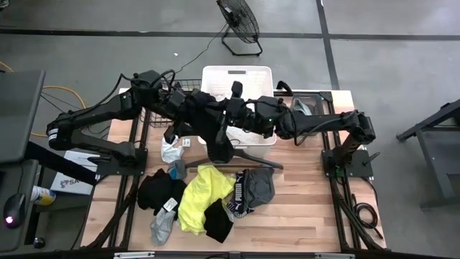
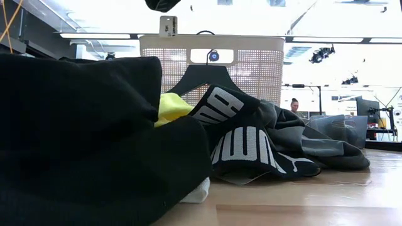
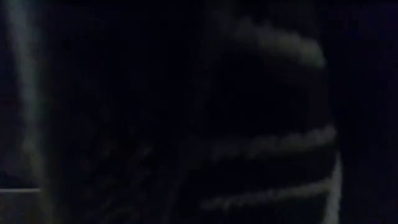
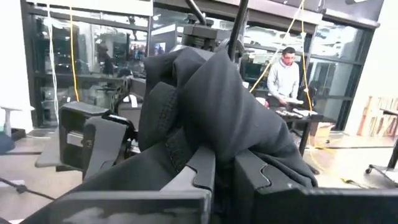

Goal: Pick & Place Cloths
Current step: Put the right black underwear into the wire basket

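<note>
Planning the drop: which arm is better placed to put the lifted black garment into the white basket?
Probably right: the right gripper is shut on the black fabric garment beside the white slatted plastic basket.

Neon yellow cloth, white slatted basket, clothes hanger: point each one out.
neon yellow cloth (image 1: 198, 198), high view, middle of the fabric.
white slatted basket (image 1: 237, 72), high view, far rim.
clothes hanger (image 2: 204, 74), low view, shoulder just below the hook.
</note>
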### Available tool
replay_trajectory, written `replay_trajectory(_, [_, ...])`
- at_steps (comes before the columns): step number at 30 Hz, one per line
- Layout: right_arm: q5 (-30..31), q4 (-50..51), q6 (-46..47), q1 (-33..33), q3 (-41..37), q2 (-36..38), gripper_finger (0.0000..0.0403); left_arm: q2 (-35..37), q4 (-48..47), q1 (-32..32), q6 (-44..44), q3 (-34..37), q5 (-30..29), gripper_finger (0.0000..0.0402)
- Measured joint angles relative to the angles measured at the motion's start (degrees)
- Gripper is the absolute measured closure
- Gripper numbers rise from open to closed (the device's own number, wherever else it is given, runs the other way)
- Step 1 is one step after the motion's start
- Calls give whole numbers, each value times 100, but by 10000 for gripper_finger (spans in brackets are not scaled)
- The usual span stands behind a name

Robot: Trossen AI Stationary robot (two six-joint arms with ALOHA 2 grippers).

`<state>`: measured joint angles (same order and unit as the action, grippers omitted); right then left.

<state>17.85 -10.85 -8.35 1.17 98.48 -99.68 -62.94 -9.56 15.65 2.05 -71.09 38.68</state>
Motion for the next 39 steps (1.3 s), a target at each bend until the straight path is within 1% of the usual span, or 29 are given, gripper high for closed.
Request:
replay_trajectory(3, [131,38,-223,7,0,3,391,0,-1,-1,20,0,-1,128])
replay_trajectory(6, [321,319,-447,57,0,35,391,-2,-71,-1,54,0,42,128])
replay_trajectory(9, [305,496,-519,66,0,39,391,-2,-142,5,174,0,187,128])
replay_trajectory(14, [299,665,-543,76,2,42,391,-2,-217,10,319,0,692,128])
replay_trajectory(16, [295,733,-547,76,2,65,391,4,-321,10,318,0,766,128])
replay_trajectory(18, [271,827,-586,90,-2,120,391,66,-435,17,317,0,722,128])
replay_trajectory(24, [263,1186,-664,184,-3,245,391,178,-349,229,391,-9,589,128])
replay_trajectory(27, [245,1248,-655,232,-3,241,391,178,-398,265,426,-9,405,128])
replay_trajectory(30, [3,1217,-637,238,-4,221,391,140,-386,257,423,-9,233,128])
replay_trajectory(34, [-165,1207,-541,247,-3,208,391,-4,-387,266,425,-9,87,128])
replay_trajectory(36, [-444,1228,-531,258,-4,198,391,-79,-284,272,423,-9,-12,128])
replay_trajectory(39, [-731,1185,-513,270,-11,184,391,-185,-28,272,511,-11,39,128])
